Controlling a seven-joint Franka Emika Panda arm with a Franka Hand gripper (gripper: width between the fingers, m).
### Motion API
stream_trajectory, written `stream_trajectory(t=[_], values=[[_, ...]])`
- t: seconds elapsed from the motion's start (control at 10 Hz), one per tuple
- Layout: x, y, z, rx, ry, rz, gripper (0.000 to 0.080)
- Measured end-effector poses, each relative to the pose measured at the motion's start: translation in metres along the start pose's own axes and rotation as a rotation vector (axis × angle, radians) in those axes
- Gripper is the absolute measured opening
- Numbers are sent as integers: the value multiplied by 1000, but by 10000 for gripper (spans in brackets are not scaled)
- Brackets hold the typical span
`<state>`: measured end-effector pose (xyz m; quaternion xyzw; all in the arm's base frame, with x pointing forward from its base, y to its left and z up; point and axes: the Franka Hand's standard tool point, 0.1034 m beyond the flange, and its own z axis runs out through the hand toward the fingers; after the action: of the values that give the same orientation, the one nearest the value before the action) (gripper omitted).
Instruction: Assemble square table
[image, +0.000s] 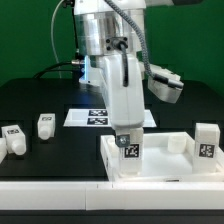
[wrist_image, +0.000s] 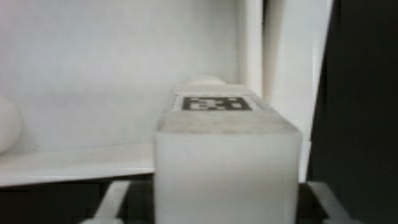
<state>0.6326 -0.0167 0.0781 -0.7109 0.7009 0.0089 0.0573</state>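
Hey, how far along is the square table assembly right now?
Done: possibly one leg, standing at the tabletop's edge on the exterior view's right; whether it is fixed I cannot tell. In hand: the gripper holds a second leg upright over the tabletop. Left: two loose legs lying apart on the exterior view's left.

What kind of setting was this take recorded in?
Probably a robotics lab test bench: a black table in front of a green backdrop, a marker board fixed on it, and loose white table legs bearing square tags.
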Motion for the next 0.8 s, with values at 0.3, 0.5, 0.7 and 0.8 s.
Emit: stream_trajectory(t=[0.3,0.5,0.7,0.8], values=[[-1,1,1,-3,0,-24,444],[-11,-2,3,12,15,-367,572],[-10,0,5,6,17,-611,634],[-10,0,5,5,17,-697,647]])
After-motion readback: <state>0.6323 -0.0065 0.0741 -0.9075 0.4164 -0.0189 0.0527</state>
